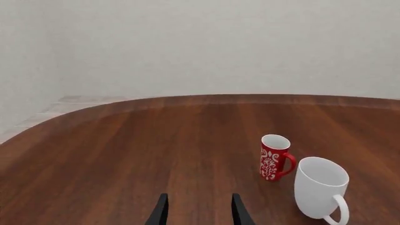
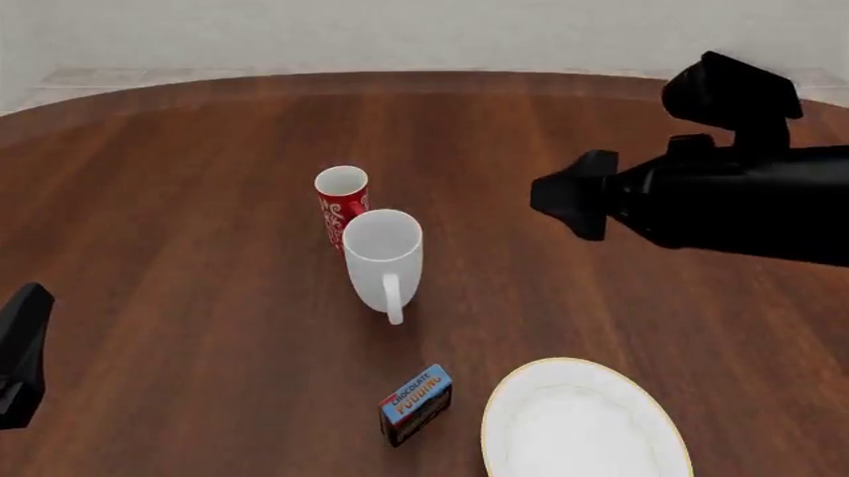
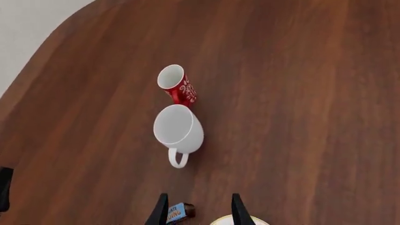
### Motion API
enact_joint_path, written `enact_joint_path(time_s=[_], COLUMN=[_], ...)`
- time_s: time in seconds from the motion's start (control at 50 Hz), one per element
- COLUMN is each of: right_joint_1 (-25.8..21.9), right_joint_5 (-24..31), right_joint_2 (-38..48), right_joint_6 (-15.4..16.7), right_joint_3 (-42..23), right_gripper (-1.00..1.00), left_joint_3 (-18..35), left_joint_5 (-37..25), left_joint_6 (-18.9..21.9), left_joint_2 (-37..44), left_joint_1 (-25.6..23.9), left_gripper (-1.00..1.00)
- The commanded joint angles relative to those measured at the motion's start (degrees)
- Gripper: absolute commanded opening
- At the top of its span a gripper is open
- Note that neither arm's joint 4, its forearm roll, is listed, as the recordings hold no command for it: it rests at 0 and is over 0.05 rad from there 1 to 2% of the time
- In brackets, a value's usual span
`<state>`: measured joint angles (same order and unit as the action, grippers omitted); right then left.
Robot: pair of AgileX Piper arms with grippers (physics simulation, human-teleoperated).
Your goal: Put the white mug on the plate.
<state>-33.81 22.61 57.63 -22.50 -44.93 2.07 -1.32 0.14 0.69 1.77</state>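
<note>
The white mug (image 2: 384, 260) stands upright near the table's middle, its handle (image 2: 393, 298) turned toward the front. It also shows in the left wrist view (image 1: 320, 187) and from above in the right wrist view (image 3: 179, 129). The plate (image 2: 584, 422) lies empty at the front right, apart from the mug; a sliver of its rim (image 3: 220, 221) shows in the right wrist view. My right gripper (image 3: 198, 212) is open and empty, held high above the table to the right of the mug. My left gripper (image 1: 198, 213) is open and empty, low at the front left.
A smaller red patterned mug (image 2: 341, 202) stands just behind the white mug, close to it. A small blue pudding box (image 2: 416, 403) lies in front of the mug, left of the plate. The right arm (image 2: 717, 209) hangs over the right side. The left arm (image 2: 20, 353) sits at the left edge.
</note>
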Motion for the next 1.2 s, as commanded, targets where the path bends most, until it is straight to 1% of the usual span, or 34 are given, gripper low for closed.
enact_joint_path(time_s=[0.02,0.12,0.16,0.24,0.26,0.34,0.44,0.48,0.6,0.68,0.72,0.74,0.8,0.84,0.92,0.94,0.96,1.2], right_joint_1=[-1.38,-2.30,-2.69,-3.05,-3.10,-3.49,-4.07,-4.05,-4.61,-5.33,-5.82,-5.92,-6.12,-6.17,-6.29,-6.29,-6.30,-7.39], right_joint_5=[-1.00,-1.69,-2.17,-2.76,-2.92,-3.63,-4.01,-4.22,-5.58,-6.68,-7.17,-7.37,-7.84,-8.14,-8.86,-9.33,-9.54,-12.30], right_joint_2=[5.18,7.89,9.27,10.61,10.86,12.73,14.55,15.28,17.70,19.55,20.37,20.74,21.93,22.77,24.06,24.44,24.73,27.87], right_joint_6=[0.37,0.54,0.76,0.91,0.85,0.98,0.91,0.91,0.72,0.39,-0.07,-0.05,-0.17,-0.18,-0.39,-0.78,-0.86,-2.73], right_joint_3=[-1.14,-2.30,-2.68,-3.10,-3.15,-3.66,-4.58,-5.14,-5.81,-6.27,-6.49,-6.62,-7.09,-7.43,-7.81,-7.73,-7.71,-7.97], right_gripper=[1.00,1.00,1.00,1.00,1.00,1.00,1.00,1.00,1.00,1.00,1.00,1.00,1.00,1.00,1.00,1.00,1.00,1.00], left_joint_3=[-0.61,-1.32,1.18,1.28,0.12,1.46,1.04,1.40,1.60,1.57,-0.89,0.05,-0.35,1.46,1.45,-0.03,2.40,2.44], left_joint_5=[0.04,0.74,-1.09,-1.47,-0.57,-1.22,-0.51,-1.50,-1.85,-1.83,0.32,-0.20,0.14,-1.81,-1.85,-0.24,-2.08,-2.06], left_joint_6=[0.01,0.02,0.02,0.02,0.03,0.01,0.01,0.02,0.02,0.01,0.02,0.02,0.01,0.02,0.01,0.02,0.02,0.02], left_joint_2=[-0.56,-0.59,0.08,-0.21,-0.47,0.23,0.53,-0.12,-0.26,-0.26,-0.58,-0.16,-0.22,-0.37,-0.41,-0.27,0.30,0.37], left_joint_1=[0.03,0.03,0.03,0.03,0.03,0.03,0.03,0.03,0.03,0.03,0.03,0.03,0.03,0.03,0.03,0.03,0.02,0.03], left_gripper=[1.00,1.00,1.00,1.00,1.00,1.00,1.00,1.00,1.00,1.00,1.00,1.00,1.00,1.00,1.00,1.00,1.00,1.00])
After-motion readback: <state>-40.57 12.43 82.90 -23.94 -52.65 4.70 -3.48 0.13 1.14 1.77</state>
